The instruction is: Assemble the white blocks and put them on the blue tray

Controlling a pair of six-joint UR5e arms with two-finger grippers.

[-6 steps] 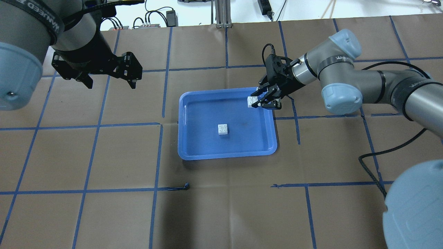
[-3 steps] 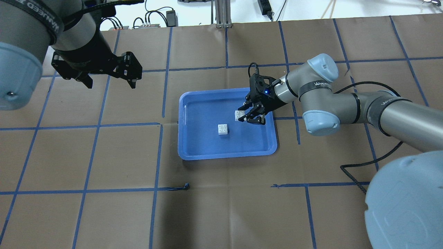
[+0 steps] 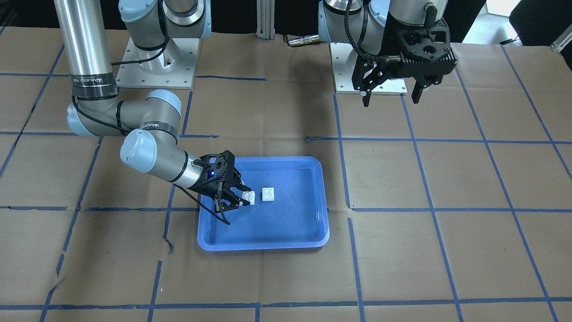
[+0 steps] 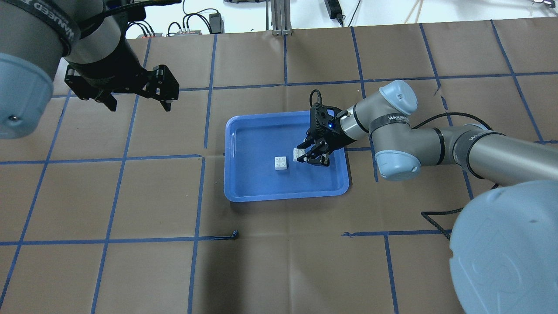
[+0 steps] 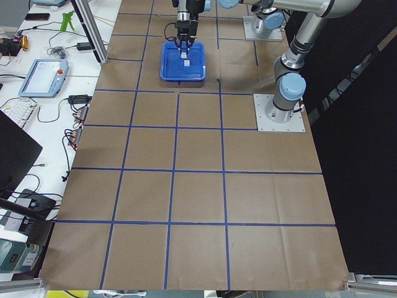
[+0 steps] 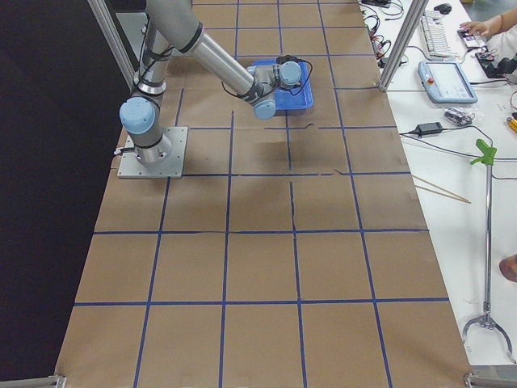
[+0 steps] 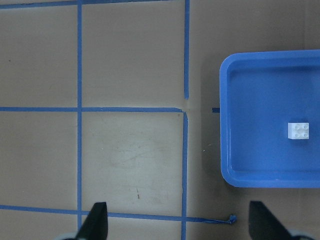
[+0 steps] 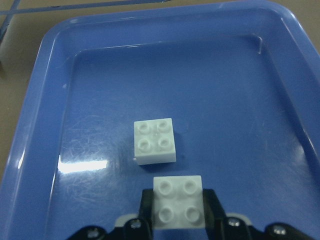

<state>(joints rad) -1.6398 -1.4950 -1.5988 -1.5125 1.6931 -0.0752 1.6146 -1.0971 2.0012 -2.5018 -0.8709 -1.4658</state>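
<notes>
One white block [image 8: 177,202], held in the right gripper [image 4: 304,155], has crossed the blue tray [image 4: 248,131] to just beside the resting block [image 4: 280,162]; stacking looks next.

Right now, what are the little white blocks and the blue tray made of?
The loose block and the held block look like hard plastic, smooth matte white: moulded round studs, crisp edges. The tray is probably plastic too, glossy blue: it shows bright light glare and fine scratches.
</notes>
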